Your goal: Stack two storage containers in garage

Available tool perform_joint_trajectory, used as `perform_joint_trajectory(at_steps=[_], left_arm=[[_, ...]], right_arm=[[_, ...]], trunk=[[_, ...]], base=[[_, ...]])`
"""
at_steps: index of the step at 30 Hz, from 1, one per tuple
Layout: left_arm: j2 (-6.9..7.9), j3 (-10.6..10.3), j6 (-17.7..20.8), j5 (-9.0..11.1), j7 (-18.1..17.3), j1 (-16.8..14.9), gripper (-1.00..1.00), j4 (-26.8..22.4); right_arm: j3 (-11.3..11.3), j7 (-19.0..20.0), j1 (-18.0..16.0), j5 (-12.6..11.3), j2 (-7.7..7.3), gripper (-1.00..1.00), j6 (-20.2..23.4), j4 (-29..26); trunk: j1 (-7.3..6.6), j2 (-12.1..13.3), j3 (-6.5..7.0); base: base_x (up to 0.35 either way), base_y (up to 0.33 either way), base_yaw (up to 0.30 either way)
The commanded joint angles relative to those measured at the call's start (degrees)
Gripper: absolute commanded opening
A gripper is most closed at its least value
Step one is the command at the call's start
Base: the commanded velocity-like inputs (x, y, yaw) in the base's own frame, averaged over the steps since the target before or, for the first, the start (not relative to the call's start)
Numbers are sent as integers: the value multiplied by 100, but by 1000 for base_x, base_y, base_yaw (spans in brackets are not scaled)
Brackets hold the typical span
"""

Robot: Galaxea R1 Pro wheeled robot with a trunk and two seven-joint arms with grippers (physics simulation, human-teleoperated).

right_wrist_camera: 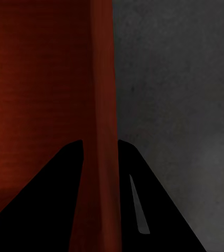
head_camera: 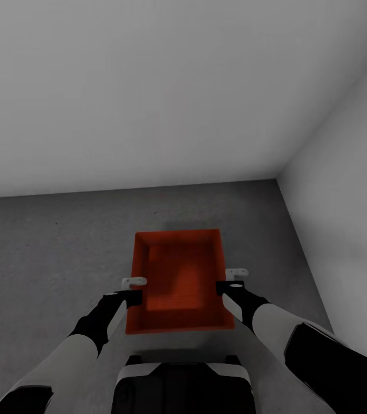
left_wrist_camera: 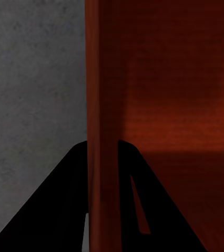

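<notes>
Overhead, both walls (head_camera: 149, 86), wrists, floor (left_wrist_camera: 33, 79)

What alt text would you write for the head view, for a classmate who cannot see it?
An orange-red storage container is gripped by both arms, the left gripper on its left wall and the right gripper on its right wall. Beneath it lies a dark grey concrete floor, in a corner formed by plain white walls.

— What carries things here?
— The floor (head_camera: 51, 247), dark grey speckled concrete, running up to white walls (head_camera: 149, 86) that meet in a corner.
— Anything on it?
— An orange-red container (head_camera: 178, 282) is over it; contact can't be told.
</notes>
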Motion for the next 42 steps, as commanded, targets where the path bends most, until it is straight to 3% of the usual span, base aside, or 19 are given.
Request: perform_joint_trajectory(at_steps=[1, 42], left_arm=[[6, -45, 34, 39, 61, 3, -100, 94], [9, -45, 34, 39, 61, 3, -100, 95]], right_arm=[[-147, -25, -6, 74, -50, -100, 42, -30], [-147, -25, -6, 74, -44, -100, 37, -30]], trunk=[[3, -9, -6], [3, -9, -6]], base=[[0, 0, 0], [43, 10, 0]])
